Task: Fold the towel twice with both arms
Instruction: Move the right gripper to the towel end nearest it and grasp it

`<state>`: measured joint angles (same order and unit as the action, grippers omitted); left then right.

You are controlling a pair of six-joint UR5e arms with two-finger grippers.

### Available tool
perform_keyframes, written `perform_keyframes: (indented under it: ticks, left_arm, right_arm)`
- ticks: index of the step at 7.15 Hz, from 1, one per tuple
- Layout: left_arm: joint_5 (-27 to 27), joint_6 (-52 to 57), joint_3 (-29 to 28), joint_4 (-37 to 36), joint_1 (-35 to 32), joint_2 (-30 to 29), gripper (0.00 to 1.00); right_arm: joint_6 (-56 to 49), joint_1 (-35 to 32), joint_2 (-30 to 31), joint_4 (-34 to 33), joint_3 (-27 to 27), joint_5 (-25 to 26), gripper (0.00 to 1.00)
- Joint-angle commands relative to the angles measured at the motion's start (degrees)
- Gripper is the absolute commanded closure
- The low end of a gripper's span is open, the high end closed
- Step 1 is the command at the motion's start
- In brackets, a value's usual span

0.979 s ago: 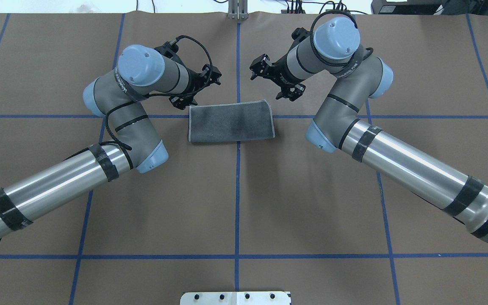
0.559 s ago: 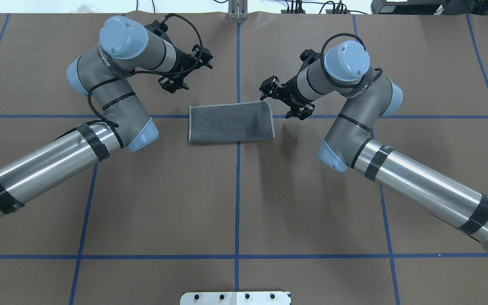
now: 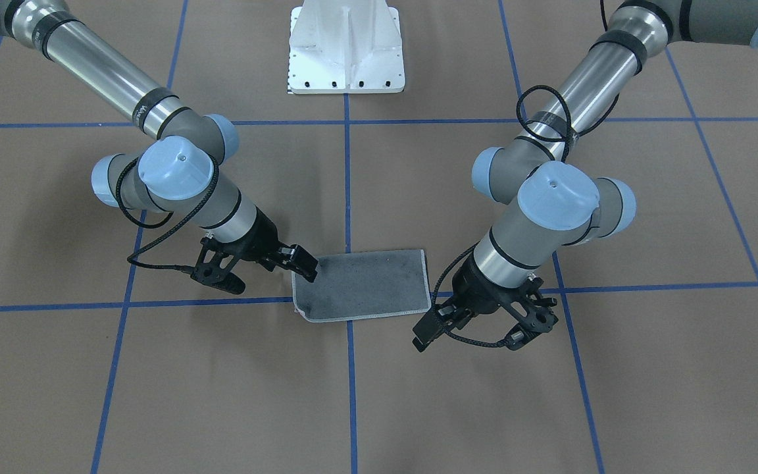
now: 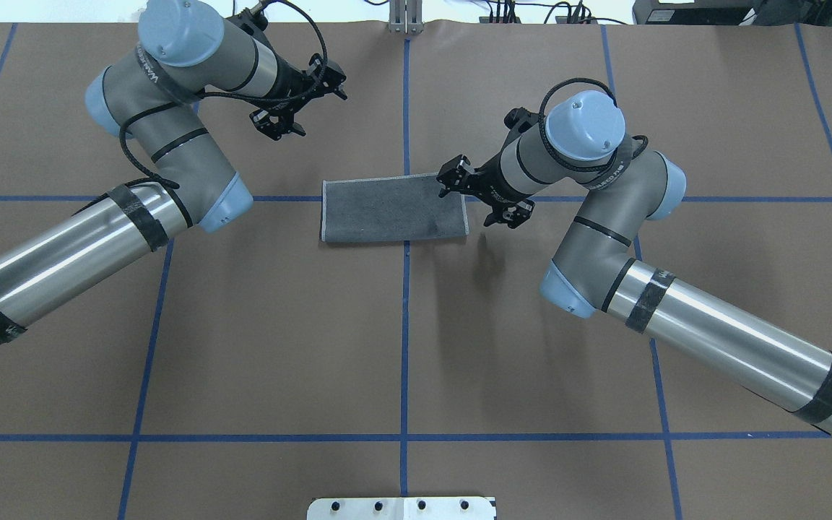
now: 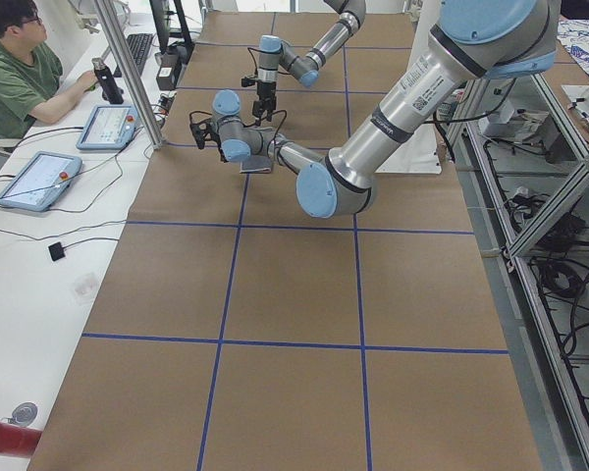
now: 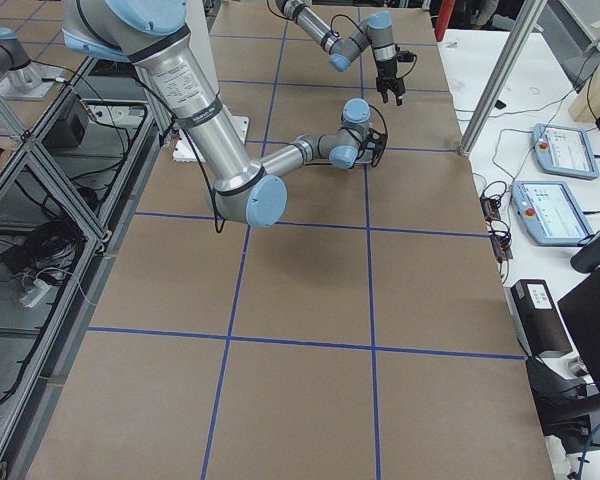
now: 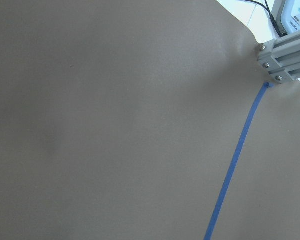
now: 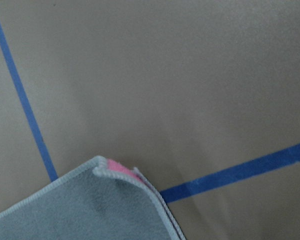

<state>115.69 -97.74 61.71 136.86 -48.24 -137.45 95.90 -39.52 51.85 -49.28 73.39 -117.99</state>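
The towel (image 4: 394,211) lies flat on the brown table (image 4: 401,347), folded into a rectangle across the centre blue line, dark grey face up (a sliver of pink peeks out at one corner); at its far right corner sits the right gripper (image 4: 453,175), fingers parted, holding nothing; farther back, well apart from the cloth, the left gripper (image 4: 335,78) is likewise spread and empty

Right gripper (image 4: 452,177) over far right corner of towel (image 4: 394,211); left gripper (image 4: 333,78) apart.
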Motion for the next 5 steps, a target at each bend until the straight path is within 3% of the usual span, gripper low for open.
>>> perform_keyframes:
  ticks: [1,5]
  left_arm:
    - [0.15,0.09,-0.28,-0.02,-0.27,0.08,0.0]
    - [0.5,0.18,-0.54,-0.02,-0.45,0.17,0.0]
  right_arm:
    - [-0.8,1.19,0.36,-1.52,0.79,0.39,0.01]
    - [-2.9,1.55,0.1,-2.04,-0.09,1.09,0.01]
